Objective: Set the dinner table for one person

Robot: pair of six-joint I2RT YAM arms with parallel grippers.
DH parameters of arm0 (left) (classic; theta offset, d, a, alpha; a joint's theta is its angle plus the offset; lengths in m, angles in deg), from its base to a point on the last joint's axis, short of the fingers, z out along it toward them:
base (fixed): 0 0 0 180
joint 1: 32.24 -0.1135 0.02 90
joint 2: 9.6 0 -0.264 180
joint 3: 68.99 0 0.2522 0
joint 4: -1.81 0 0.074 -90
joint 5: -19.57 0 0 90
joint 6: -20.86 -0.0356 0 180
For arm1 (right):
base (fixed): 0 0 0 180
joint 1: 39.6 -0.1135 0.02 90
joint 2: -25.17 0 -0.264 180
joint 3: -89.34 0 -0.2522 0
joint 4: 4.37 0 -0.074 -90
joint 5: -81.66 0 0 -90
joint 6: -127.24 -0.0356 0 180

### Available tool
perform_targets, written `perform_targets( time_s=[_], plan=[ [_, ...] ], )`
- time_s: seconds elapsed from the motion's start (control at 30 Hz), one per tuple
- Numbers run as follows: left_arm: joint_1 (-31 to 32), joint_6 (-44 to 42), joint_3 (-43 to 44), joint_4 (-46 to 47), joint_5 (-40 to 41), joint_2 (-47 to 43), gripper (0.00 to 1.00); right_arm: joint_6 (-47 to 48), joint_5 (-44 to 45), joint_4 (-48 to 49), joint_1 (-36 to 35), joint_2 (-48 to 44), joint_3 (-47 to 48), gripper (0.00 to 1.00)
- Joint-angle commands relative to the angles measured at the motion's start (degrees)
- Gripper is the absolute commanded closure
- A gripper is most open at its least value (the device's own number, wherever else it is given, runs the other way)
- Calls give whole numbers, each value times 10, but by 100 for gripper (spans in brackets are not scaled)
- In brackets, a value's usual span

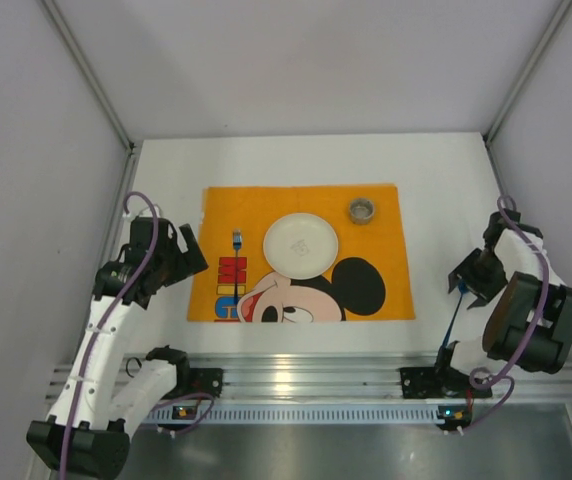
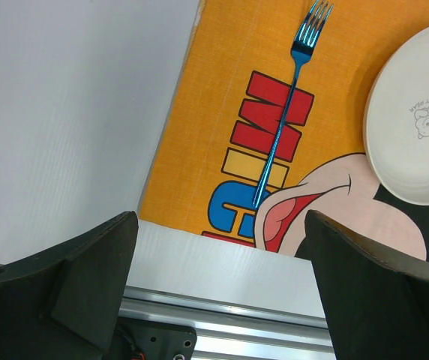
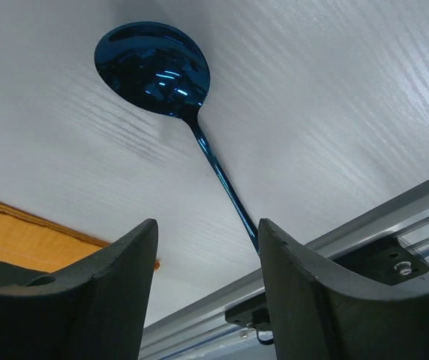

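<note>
Counter (image 1: 296,160) fills mid-frame in the top view. Left arm bends up from lower left, its end effector (image 1: 192,252) spread wide beside the mat (image 1: 381,240). At the right edge, the right arm curls down, end effector (image 1: 464,276) parted over the spoon (image 1: 451,320).

Red block "M" heading coloured letters on orange placemat (image 2: 222,90), tiny print on white plate (image 2: 394,150) illegible

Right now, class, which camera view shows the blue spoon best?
The right wrist view: the blue spoon is close up, bowl and most of the handle sharp against the white table. The top external view shows only a thin blue sliver beside the right arm; the left wrist view misses it.
</note>
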Motion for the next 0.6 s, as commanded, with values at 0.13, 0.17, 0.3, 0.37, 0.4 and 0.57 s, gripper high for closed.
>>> perform_targets(
  time_s=[0.13, 0.17, 0.3, 0.37, 0.4, 0.57],
  plan=[
    [0, 2, -2, 21, 15, 5, 2, -2, 16, 34, 8, 65, 19, 50],
    [0, 3, -2, 21, 20, 6, 2, -2, 16, 41, 8, 72, 19, 53],
    [0, 8, -2, 18, 29, 10, 2, -9, 4, 78, 12, 127, 25, 59],
    [0, 10, -1, 16, 33, 14, 2, -10, 4, 85, 12, 145, 33, 62],
    [0, 10, -2, 17, 36, 16, 2, -9, 4, 92, 12, 153, 40, 64],
    [0, 16, 0, 12, 49, 31, 2, 1, -1, 114, 12, 201, 61, 81]
  ],
)
